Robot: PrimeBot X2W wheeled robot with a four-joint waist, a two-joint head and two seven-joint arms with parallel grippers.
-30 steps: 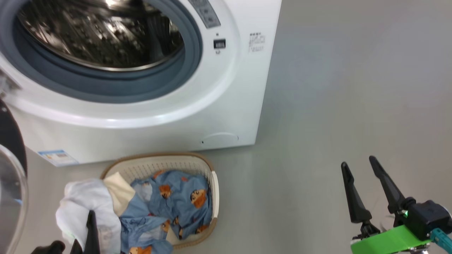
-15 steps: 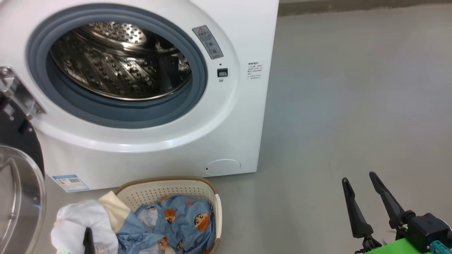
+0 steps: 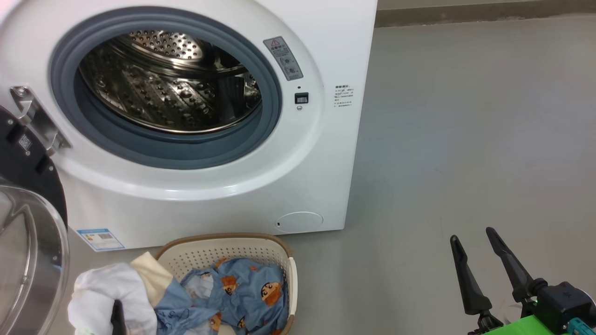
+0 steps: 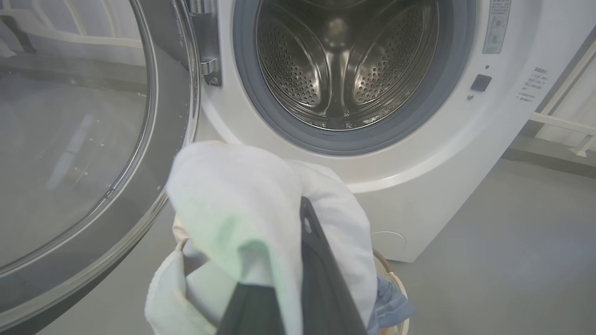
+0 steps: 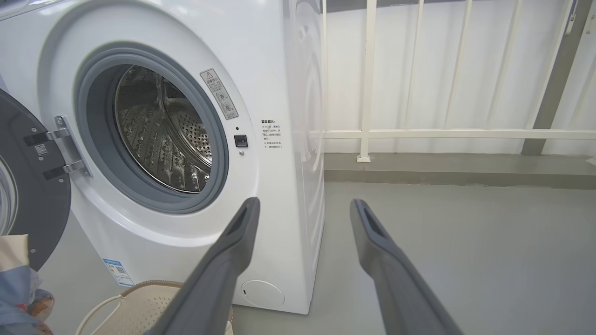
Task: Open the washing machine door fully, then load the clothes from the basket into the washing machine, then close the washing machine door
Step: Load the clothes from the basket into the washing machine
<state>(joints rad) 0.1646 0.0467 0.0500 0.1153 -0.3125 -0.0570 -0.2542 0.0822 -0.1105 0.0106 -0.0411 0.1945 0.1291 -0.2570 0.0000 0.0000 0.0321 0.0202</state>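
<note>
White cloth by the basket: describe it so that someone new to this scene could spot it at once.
Find the white washing machine with its door swung open; a cream basket sits on the floor at its foot. At the basket's left end bulges the white cloth. Unlike the cream piece beside it and the blue cartoon-print clothes, it is plain white.

The drum mouth (image 3: 172, 83) is unblocked, with the basket (image 3: 209, 255) on the floor (image 3: 465, 139) just below. The door (image 3: 25, 223) stands swung out left of it; the floor rightward lies open.
</note>
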